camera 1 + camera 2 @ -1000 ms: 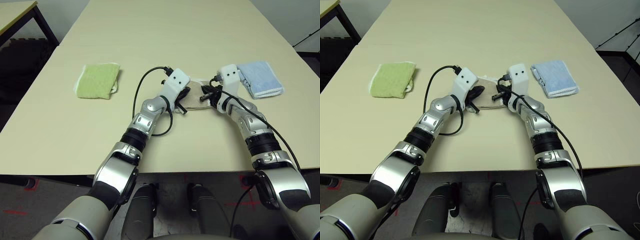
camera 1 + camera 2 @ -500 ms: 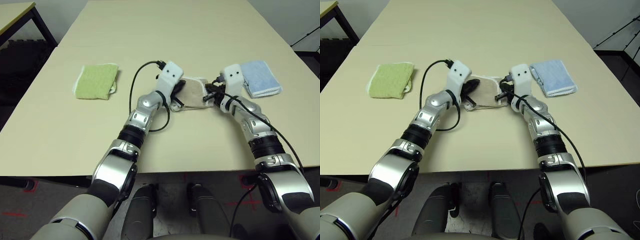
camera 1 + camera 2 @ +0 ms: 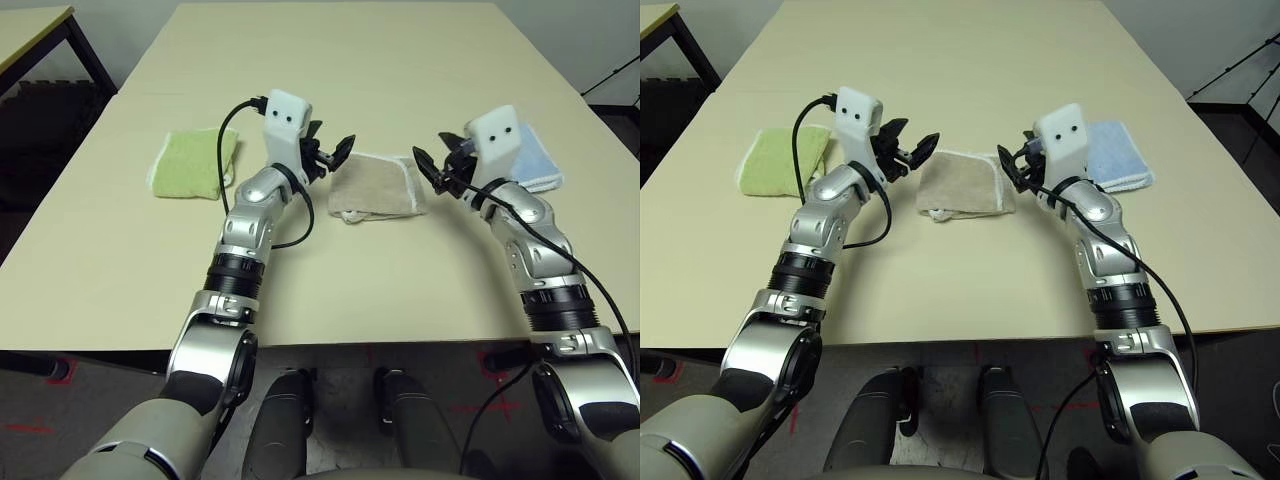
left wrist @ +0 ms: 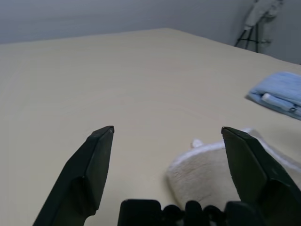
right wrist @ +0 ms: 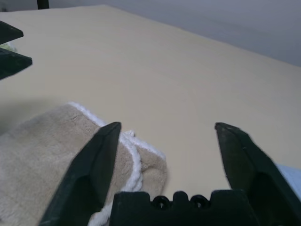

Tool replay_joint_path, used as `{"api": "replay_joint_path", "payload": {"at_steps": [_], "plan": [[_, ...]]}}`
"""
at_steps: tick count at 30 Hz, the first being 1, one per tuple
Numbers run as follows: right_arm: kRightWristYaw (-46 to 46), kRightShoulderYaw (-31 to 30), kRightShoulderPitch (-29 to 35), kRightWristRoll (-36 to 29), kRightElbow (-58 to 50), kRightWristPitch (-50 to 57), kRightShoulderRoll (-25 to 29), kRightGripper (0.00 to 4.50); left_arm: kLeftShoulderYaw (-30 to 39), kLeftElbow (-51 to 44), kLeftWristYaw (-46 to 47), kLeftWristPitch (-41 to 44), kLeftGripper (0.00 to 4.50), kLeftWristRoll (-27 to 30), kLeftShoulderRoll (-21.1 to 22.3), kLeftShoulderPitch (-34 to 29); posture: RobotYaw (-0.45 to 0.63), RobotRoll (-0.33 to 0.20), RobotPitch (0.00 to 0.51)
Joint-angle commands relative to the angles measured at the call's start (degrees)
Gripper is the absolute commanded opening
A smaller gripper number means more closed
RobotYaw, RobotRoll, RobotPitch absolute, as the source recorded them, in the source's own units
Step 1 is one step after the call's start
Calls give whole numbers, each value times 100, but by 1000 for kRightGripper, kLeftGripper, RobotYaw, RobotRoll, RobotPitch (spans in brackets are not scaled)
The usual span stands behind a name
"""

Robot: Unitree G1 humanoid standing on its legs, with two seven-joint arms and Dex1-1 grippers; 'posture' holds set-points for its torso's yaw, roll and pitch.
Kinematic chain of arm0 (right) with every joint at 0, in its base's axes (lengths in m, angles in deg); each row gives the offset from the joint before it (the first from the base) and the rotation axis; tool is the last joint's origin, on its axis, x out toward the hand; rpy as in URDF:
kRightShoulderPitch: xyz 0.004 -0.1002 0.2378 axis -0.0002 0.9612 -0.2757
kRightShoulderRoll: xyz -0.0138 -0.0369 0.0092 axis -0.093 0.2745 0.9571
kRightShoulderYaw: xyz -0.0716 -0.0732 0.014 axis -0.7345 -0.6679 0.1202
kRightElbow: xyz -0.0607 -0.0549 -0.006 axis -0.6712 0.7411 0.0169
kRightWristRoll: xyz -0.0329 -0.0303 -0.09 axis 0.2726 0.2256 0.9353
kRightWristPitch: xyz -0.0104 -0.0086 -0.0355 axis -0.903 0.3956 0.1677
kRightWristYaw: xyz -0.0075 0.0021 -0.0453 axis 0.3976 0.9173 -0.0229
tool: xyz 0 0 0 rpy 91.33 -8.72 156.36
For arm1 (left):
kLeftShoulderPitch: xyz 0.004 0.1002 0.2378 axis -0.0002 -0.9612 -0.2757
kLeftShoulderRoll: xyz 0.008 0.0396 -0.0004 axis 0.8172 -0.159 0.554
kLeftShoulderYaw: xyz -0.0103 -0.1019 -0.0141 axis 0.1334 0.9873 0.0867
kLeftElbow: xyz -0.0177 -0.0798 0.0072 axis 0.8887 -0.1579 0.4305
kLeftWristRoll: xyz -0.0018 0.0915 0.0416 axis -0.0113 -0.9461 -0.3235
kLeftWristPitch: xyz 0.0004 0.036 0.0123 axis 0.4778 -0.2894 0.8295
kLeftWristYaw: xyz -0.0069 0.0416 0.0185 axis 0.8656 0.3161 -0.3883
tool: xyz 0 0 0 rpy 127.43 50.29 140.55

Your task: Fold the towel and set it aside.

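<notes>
Beige table [image 3: 400, 60]: towel [image 3: 376, 187] is lying folded at centre between left gripper [image 3: 330, 155] and right gripper [image 3: 432, 166], both standing agape, empty. Fold looks done; now, both grippers are moving away from the towel.

Towel [image 3: 375, 187] on table [image 3: 400, 70], between two smaller towels.

A long, pale beige rectangular table [image 3: 400, 60] stretched away to the far side of the room. A small lime-green terry towel [image 3: 190, 163], folded into a rough rectangle, lay on its left side, while a small light-blue terry towel [image 3: 1118, 155], also folded, lay well apart on the right. Beyond the left edge stood the corner of a second pale-topped table with dark metal legs [image 3: 45, 25]. At far right, a thin black tripod leg [image 3: 612, 78] crossed the dark grey carpeted floor [image 3: 60, 400].
</notes>
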Motion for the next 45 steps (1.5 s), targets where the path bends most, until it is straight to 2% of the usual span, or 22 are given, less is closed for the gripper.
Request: {"api": "replay_joint_path", "payload": {"at_steps": [1, 11, 17, 22, 26, 29, 32, 35, 43, 45], "plan": [[15, 194, 288, -173, -278, -202, -13, 4469, 93, -301, 117, 203, 4500, 148, 15, -129, 53, 0, 93], [-60, 439, 1129, -380, -803, -174, 30, 4469, 440, -699, 485, 232, 4500, 289, 161, -610, 46, 0, 89], [-131, 481, 1448, -438, -926, -250, -13, 4469, 515, -1122, 769, -106, 4500, 188, 204, -1169, 51, 0, 90], [-78, 480, 1573, -480, -893, -302, 5, 4469, 486, -1595, 562, 115, 4500, 329, 398, -1667, 63, 0, 90], [0, 483, 1600, -542, -849, -261, 46, 4469, 546, -1856, 99, 200, 4500, 646, 648, -1924, 80, 0, 89], [138, 475, 1586, -660, -824, -135, 86, 4469, 475, -2103, -584, 310, 4500, 966, 1009, -2147, 98, 0, 86], [381, 482, 1592, -906, -879, -28, 119, 4469, 331, -2178, -1203, -52, 4500, 1029, 1297, -2332, 105, 0, 87], [480, 478, 1595, -988, -899, -3, 152, 4469, 273, -2157, -1487, -268, 4500, 1035, 1395, -2404, 105, 0, 87], [488, 470, 1596, -1024, -897, 5, 176, 4469, 291, -2106, -1565, -345, 4500, 1024, 1386, -2401, 105, 0, 87], [601, 485, 1656, -1115, -948, 107, 254, 4469, 73, -2262, -2405, -578, 4500, 1131, 1715, -2678, 107, 0, 96]]}}
